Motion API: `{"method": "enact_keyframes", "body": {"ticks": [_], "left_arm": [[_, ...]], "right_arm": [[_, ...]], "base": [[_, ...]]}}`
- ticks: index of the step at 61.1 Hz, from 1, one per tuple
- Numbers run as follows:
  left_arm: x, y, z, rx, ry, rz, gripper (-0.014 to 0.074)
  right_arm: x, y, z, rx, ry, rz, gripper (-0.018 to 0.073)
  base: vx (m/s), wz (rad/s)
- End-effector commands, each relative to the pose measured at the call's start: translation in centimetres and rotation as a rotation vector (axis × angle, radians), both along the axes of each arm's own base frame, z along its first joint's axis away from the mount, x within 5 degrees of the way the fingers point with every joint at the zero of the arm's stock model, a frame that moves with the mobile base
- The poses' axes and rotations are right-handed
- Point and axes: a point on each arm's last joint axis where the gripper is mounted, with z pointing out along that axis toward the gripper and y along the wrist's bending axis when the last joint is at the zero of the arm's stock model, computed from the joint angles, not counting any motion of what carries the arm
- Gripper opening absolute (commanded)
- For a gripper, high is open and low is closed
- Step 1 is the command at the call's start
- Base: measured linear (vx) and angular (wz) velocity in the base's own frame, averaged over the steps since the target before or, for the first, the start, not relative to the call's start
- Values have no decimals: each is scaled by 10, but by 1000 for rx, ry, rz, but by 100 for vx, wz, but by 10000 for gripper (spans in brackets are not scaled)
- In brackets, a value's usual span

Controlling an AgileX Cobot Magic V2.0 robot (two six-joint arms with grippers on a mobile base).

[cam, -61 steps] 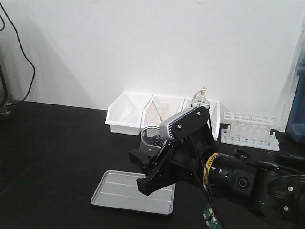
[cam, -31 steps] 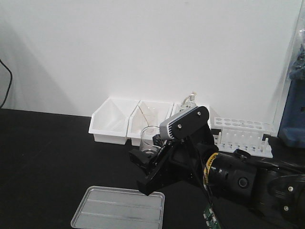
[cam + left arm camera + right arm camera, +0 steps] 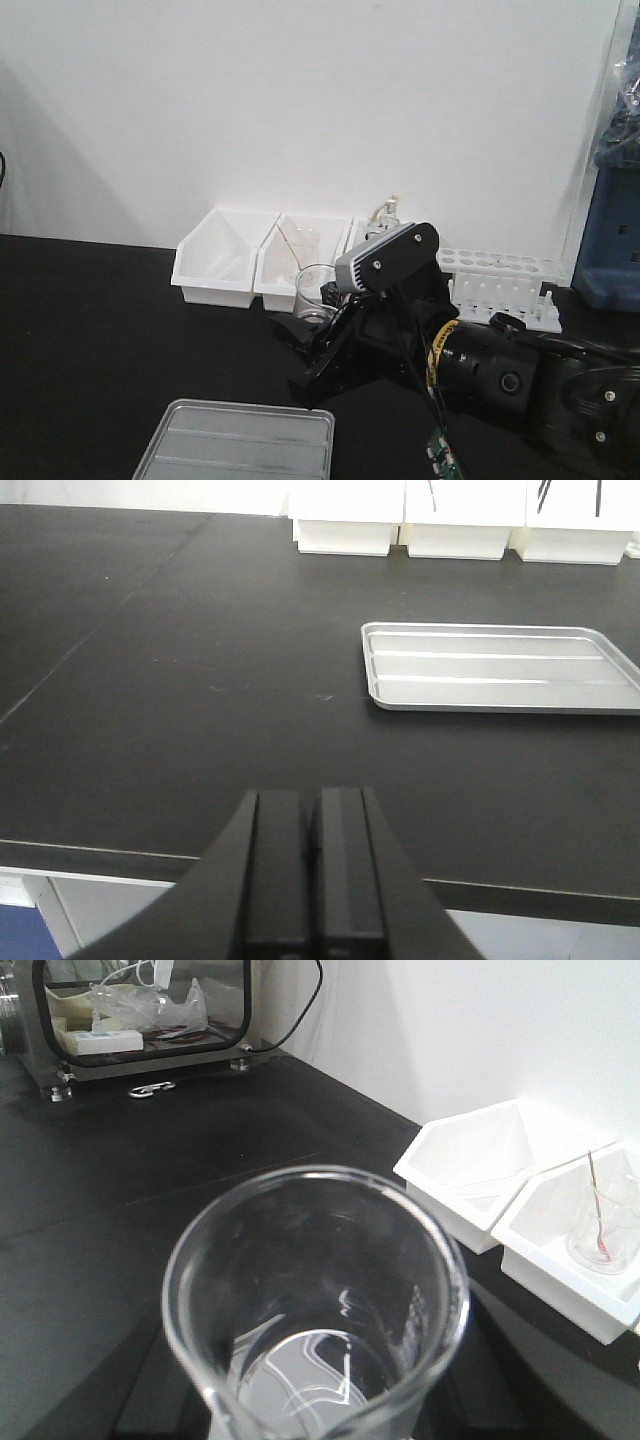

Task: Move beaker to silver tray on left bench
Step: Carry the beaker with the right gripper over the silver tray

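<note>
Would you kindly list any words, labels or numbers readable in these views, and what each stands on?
None can be read.
The beaker: no legible markings show.
The yellow band on the arm: too blurred to read.
The silver tray and white bins: no text visible.

No readable text, labels or numbers anywhere.

we see white bins [image 3: 213, 268] lined up against the wall [image 3: 300, 100], a white tube rack [image 3: 500, 285] beside them, and a red-tipped rod [image 3: 598, 1215] in one bin.
</note>
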Motion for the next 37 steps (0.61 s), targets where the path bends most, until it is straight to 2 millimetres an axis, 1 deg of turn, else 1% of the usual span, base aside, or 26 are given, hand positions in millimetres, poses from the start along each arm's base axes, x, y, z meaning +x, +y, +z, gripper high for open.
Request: {"method": "enact_keyframes", "body": {"ticks": [1, 14, 21, 28, 37], "left_arm": [[2, 1, 2, -10, -70, 9, 1], [2, 1, 2, -10, -70, 9, 1], [2, 1, 2, -10, -70, 9, 1], [2, 1, 2, -10, -70, 9, 1], [2, 1, 2, -10, -70, 9, 1]], "right_arm": [[-6, -1, 27, 77, -70, 32, -11], [-7, 1, 28, 92, -80, 55, -11], [-2, 3, 19, 67, -52, 38, -11], [14, 9, 4, 47, -20, 31, -11], [39, 25, -12, 38, 4, 39, -11]], "base": [[0, 0], [0, 0], [0, 0], [0, 0], [0, 0]]}}
